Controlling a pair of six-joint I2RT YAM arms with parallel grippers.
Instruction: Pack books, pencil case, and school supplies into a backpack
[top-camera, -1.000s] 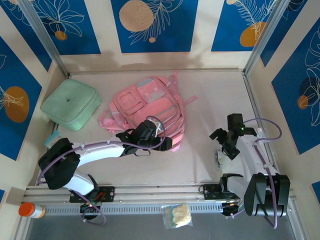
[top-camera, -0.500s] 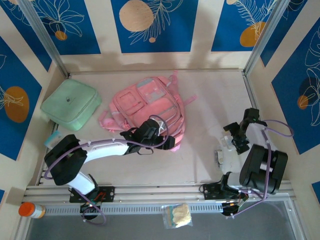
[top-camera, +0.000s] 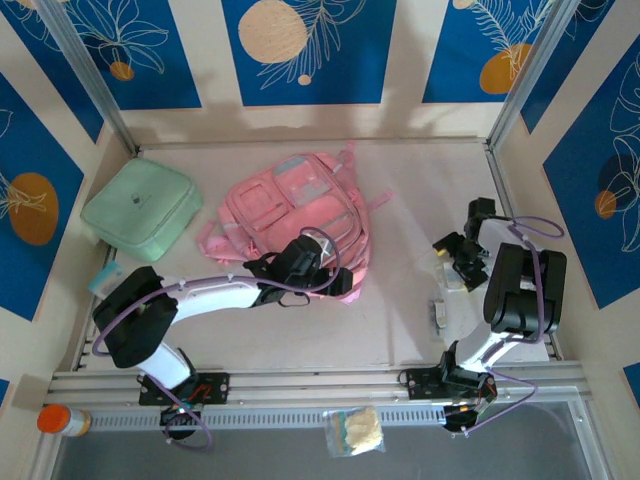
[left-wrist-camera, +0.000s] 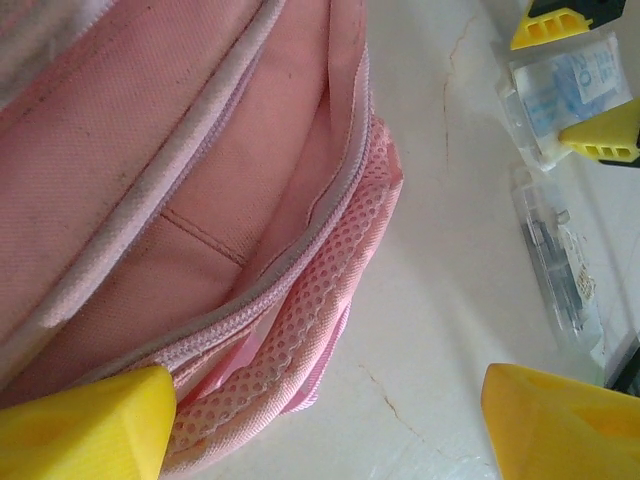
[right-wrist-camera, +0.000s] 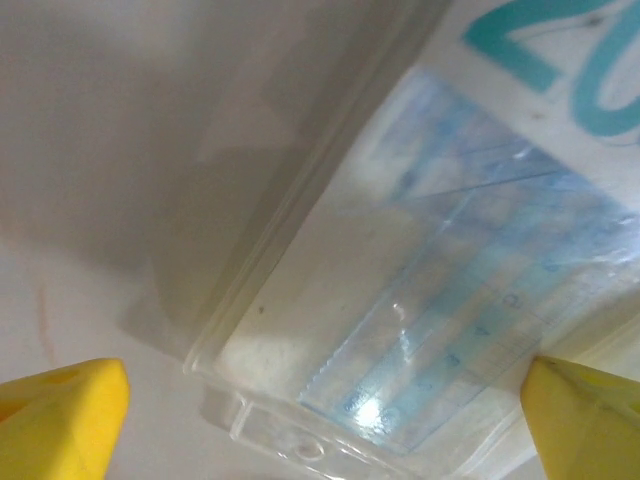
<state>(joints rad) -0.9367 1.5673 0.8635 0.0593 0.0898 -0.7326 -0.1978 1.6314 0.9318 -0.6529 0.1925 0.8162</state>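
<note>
Left hand (top-camera: 335, 287) is hovering at the near lower edge of the backpack (top-camera: 300, 205). Its fingers (left-wrist-camera: 80, 425) are spread wide, one tip just beside the pink mesh trim, and it is pinching nothing.

Right hand (top-camera: 455, 262) is hanging low at the right side of the surface (top-camera: 400, 200), fingers (right-wrist-camera: 60, 412) spread. It is straddling a clear plastic case (right-wrist-camera: 330, 330) with a blue ruler (right-wrist-camera: 470, 300) inside.

Backpack is lying flat mid-surface, front pockets up. Mint green pouch (top-camera: 140, 208) is sitting farther left, apart from it.
</note>
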